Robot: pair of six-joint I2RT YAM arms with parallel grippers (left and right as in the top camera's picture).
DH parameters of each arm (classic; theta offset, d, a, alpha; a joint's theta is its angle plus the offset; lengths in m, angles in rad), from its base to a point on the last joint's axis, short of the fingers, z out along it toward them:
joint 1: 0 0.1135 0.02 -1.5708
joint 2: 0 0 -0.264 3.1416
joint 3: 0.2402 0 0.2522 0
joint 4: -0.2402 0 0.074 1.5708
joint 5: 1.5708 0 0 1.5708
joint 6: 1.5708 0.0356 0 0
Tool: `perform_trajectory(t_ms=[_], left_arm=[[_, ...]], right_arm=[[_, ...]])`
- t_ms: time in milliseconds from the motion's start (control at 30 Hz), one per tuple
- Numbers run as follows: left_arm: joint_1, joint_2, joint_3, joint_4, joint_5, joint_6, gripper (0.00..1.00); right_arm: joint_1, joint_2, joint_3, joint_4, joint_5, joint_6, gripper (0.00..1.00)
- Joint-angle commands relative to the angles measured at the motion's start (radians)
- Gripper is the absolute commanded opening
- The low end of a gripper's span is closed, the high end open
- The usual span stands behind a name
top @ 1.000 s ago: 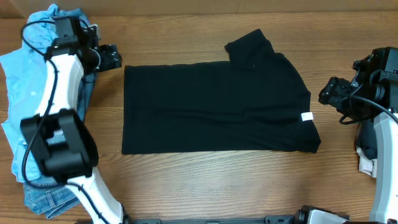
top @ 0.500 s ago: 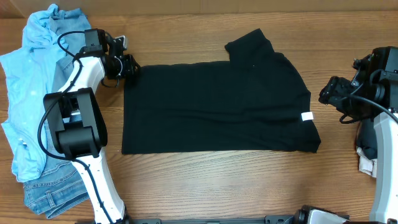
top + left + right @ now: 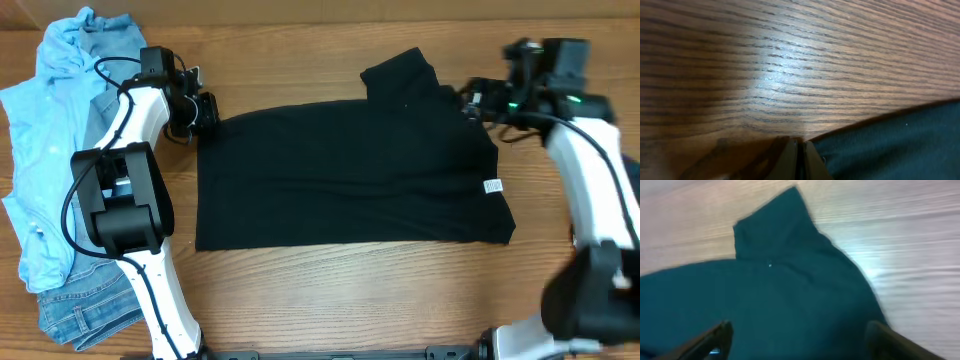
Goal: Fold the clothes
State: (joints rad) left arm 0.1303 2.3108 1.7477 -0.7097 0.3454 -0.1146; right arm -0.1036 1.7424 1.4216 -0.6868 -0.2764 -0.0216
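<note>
The black T-shirt (image 3: 350,170) lies flat in the middle of the table with a sleeve (image 3: 400,75) sticking up at the back and a small white label (image 3: 493,186) at its right edge. My left gripper (image 3: 207,113) sits at the shirt's back-left corner. In the left wrist view its fingertips (image 3: 797,150) are pressed together right where the dark fabric (image 3: 890,145) ends. My right gripper (image 3: 470,100) hovers over the shirt's back-right part, near the sleeve. Its jaws (image 3: 800,340) stand wide apart above the cloth (image 3: 790,290) with nothing between them.
A light blue shirt (image 3: 40,130) is heaped along the left side of the table, with blue denim jeans (image 3: 80,310) under it at the front left. Bare wood (image 3: 330,300) runs along the front edge.
My left gripper has closed at the shirt's back-left corner. The right arm has swung in from the table's right edge to above the shirt's back-right part, with its jaws wider.
</note>
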Motion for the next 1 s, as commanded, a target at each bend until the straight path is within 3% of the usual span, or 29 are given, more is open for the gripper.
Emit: perform_trajectory(t_ms=[0, 200, 467, 733, 833, 900, 967], left_arm=[[-0.011, 0.023, -0.018, -0.026, -0.083, -0.047, 0.04], [-0.035, 0.023, -0.018, -0.052, -0.085, -0.047, 0.04], [-0.053, 0.023, -0.018, -0.064, -0.091, -0.047, 0.05], [-0.053, 0.023, -0.018, -0.074, -0.091, -0.047, 0.05], [-0.053, 0.023, -0.018, -0.075, -0.091, -0.047, 0.05], [-0.053, 0.023, -0.018, -0.075, -0.091, -0.047, 0.05], [-0.053, 0.023, -0.018, -0.074, -0.091, -0.047, 0.05]], right_arm=[[0.043, 0.15, 0.005, 0.189, -0.017, -0.063, 0.92], [0.052, 0.334, 0.005, 0.532, -0.018, -0.074, 0.99], [0.064, 0.494, 0.007, 0.657, -0.018, -0.196, 0.96], [0.06, 0.507, 0.048, 0.633, -0.013, -0.181, 0.7], [0.045, 0.505, 0.085, 0.63, -0.013, -0.112, 0.67], [0.039, 0.502, 0.103, 0.629, -0.014, -0.105, 0.57], [0.037, 0.498, 0.116, 0.624, -0.014, -0.105, 0.37]])
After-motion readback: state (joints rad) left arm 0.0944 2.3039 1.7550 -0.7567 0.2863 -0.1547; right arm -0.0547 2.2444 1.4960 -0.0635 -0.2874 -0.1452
